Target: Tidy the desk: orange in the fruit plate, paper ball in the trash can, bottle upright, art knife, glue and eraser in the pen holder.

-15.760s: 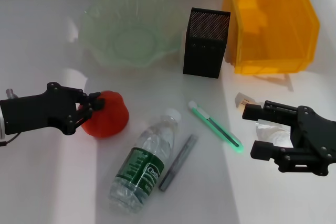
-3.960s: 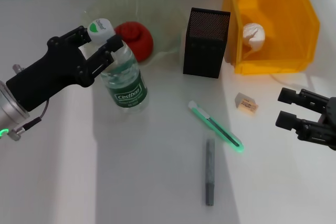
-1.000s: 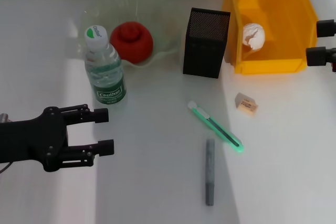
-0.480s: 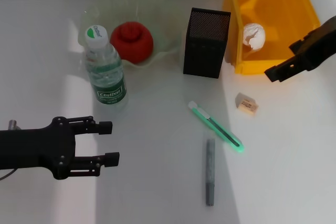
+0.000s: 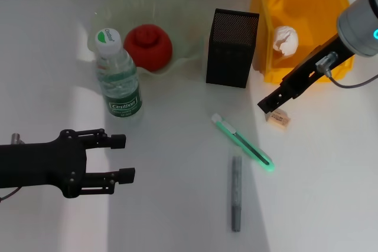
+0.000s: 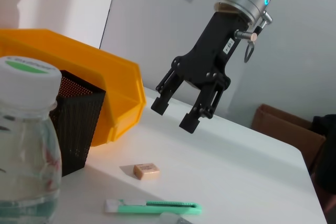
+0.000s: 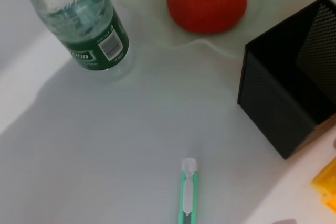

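Eraser (image 5: 277,117) just beneath right hand (image 5: 270,104)

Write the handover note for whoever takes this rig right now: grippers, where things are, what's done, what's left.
Right gripper: open, empty, above the eraser, not touching it.
Left gripper: open, empty, low over the desk in front of the bottle.
Done: orange in the fruit plate; paper ball in the trash can; bottle upright.
Left: eraser, green art knife and grey glue stick lie on the desk; all go into the pen holder.
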